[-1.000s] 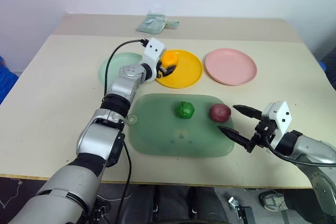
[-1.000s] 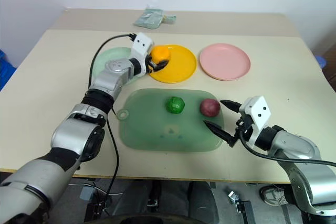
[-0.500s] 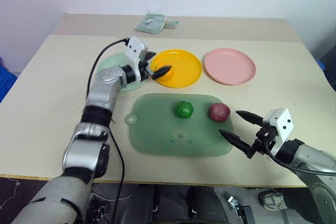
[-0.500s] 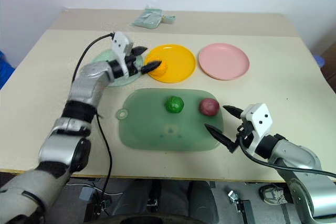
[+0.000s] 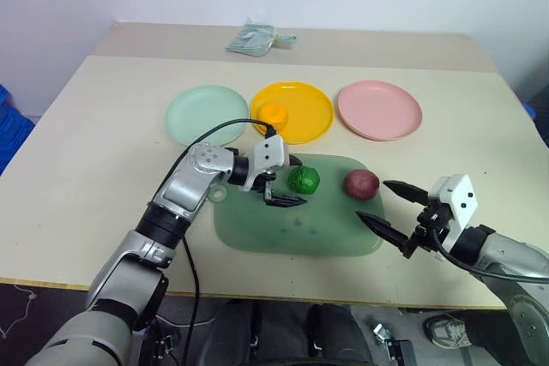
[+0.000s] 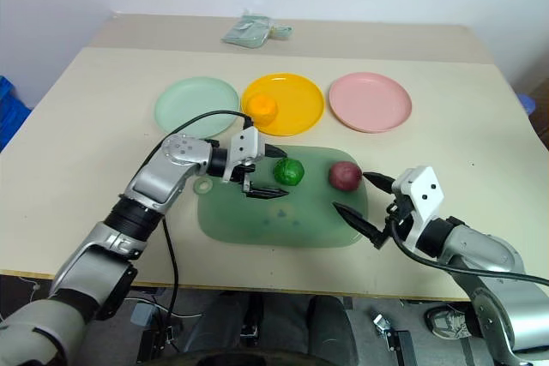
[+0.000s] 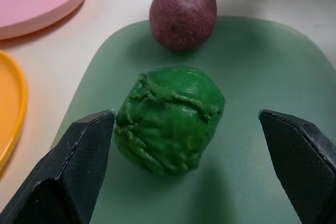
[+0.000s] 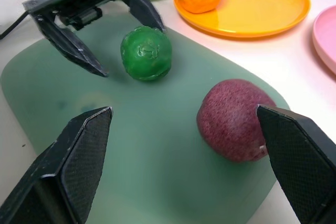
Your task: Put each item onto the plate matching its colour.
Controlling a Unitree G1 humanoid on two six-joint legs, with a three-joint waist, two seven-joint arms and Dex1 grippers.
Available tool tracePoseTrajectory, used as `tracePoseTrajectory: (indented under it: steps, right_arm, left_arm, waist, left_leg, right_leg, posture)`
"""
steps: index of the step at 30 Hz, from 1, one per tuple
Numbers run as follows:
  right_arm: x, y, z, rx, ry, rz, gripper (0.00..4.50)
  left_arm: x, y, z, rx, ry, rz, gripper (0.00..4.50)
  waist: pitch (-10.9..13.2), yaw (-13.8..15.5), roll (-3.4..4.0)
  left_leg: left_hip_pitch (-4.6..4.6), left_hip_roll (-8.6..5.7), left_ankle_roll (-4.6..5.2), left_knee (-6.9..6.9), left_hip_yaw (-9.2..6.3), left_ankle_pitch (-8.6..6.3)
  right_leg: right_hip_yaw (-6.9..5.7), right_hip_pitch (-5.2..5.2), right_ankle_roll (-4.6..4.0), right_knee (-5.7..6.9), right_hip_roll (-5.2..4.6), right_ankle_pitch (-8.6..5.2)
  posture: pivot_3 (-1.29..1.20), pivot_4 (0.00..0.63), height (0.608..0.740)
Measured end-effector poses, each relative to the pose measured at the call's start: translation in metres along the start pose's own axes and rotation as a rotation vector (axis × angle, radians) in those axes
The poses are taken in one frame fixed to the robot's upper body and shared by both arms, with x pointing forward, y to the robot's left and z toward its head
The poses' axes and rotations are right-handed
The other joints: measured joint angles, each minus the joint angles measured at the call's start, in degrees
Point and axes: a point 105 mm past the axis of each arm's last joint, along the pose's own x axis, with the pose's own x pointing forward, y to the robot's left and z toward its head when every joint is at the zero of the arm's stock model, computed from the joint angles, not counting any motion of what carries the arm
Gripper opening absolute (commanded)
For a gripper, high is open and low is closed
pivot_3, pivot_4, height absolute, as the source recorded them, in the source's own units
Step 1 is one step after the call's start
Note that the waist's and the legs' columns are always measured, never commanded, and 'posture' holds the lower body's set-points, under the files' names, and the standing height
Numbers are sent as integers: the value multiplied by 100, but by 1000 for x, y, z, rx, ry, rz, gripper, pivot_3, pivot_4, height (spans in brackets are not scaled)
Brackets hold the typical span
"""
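The orange-yellow fruit (image 5: 273,114) rests on the yellow plate (image 5: 310,111), between the mint plate (image 5: 204,115) and the pink plate (image 5: 380,109), both bare. On the translucent green tray (image 5: 292,227) lie the bumpy dark green fruit (image 7: 169,118) and the reddish-purple fruit (image 5: 360,183). My left gripper (image 5: 298,182) is open low over the tray, its fingers reaching around the green fruit's left side without closing on it. My right gripper (image 5: 371,199) is open at the tray's near right corner, just in front of the purple fruit and holding nothing.
A crumpled greenish packet (image 5: 257,39) lies at the table's far edge. A black cable (image 5: 214,130) loops over the left forearm. Bare tabletop extends to the left of the tray and to the right of the pink plate.
My left gripper let go of the orange fruit on the yellow plate, drew back toward me and swung right, down to the green fruit on the tray. The right arm stayed put.
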Motion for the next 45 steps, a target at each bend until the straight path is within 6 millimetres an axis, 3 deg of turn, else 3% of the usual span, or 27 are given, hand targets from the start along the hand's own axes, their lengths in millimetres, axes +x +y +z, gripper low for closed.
tracePoseTrajectory:
  steps: [4,8,10,13,15,18,21,24,27,31,35,41,45]
  right_arm:
    - [-1,1,-2,7,5,-13,4500]
    - [-1,0,-2,8,5,-22,4500]
    - [-1,-1,-1,5,2,-24,4500]
    - [1,-2,3,-8,-13,-23,4500]
    - [3,-2,6,-15,-23,-19,4500]
    - [9,-1,12,-25,-44,6,4500]
    - [15,1,22,-28,-84,50,4500]
    - [21,7,24,-15,-94,107,4500]
    - [25,9,21,-5,-87,137,4500]
    - [25,9,21,-23,-86,132,4500]
    - [25,2,18,-44,-75,90,4500]
    - [29,-17,12,-60,-38,4,4500]
    - [38,-23,6,-48,-9,6,4500]
  left_arm:
    - [3,0,3,10,-16,1,1508]
    - [-9,15,1,-12,-29,125,1508]
    - [-28,34,2,-73,-69,284,1508]
    - [-74,67,4,-157,-131,600,1508]
    - [-112,88,-6,-233,-132,837,1508]
    - [-150,102,-26,-327,-87,1086,1508]
    - [-167,107,-58,-423,28,1231,1508]
    - [-167,109,-76,-482,91,1261,1508]
    - [-166,119,-70,-486,81,1259,2644]
    - [-162,120,-70,-486,63,1242,4490]
    - [-167,120,-56,-435,9,1229,4490]
    - [-207,95,-45,-251,20,1223,4490]
    - [-182,53,-24,-177,-71,941,4490]
  waist:
    - [0,-5,0]
    - [0,-13,0]
    - [0,-16,0]
    - [0,-23,0]
    - [0,-13,0]
    - [-1,13,-1]
    - [-1,18,-5]
    - [1,17,-8]
    - [0,2,-11]
    - [0,-10,-11]
    - [0,-12,-11]
    - [0,-120,-10]
    - [-1,-130,-10]
  left_leg:
    - [0,1,0,-1,0,0]
    - [0,3,4,-1,-1,-2]
    - [-1,5,0,-1,-1,0]
    - [-1,5,-1,-1,-2,0]
    - [-1,5,-2,-1,-3,1]
    - [2,-1,-2,1,-4,1]
    - [1,-3,-2,2,-6,1]
    - [-1,-4,-3,1,-6,1]
    - [-1,-4,-3,1,-3,2]
    - [-1,-2,-7,-2,-1,4]
    - [-1,-1,-9,-2,-1,4]
    - [0,2,-17,-8,0,7]
    - [-1,2,-19,-6,-8,7]
  right_leg:
    - [0,-3,0,1,0,0]
    - [2,-5,0,1,0,0]
    - [3,-8,0,3,0,0]
    - [4,-7,0,2,-1,0]
    - [3,-7,0,3,0,0]
    - [1,1,2,2,-2,1]
    - [-1,2,2,3,-1,1]
    - [-4,0,2,3,0,1]
    - [-4,0,2,3,0,1]
    - [-4,-5,2,3,0,1]
    - [-3,-5,2,3,0,1]
    - [-2,-9,1,3,-1,1]
    - [-2,-3,0,-3,-7,0]
  posture:
    - [0,150,740]
    - [0,150,740]
    - [0,150,740]
    - [0,150,740]
    - [0,150,740]
    - [0,150,740]
    - [0,150,740]
    - [0,150,740]
    - [0,150,740]
    - [0,150,740]
    - [0,150,740]
    - [0,150,740]
    - [0,150,740]
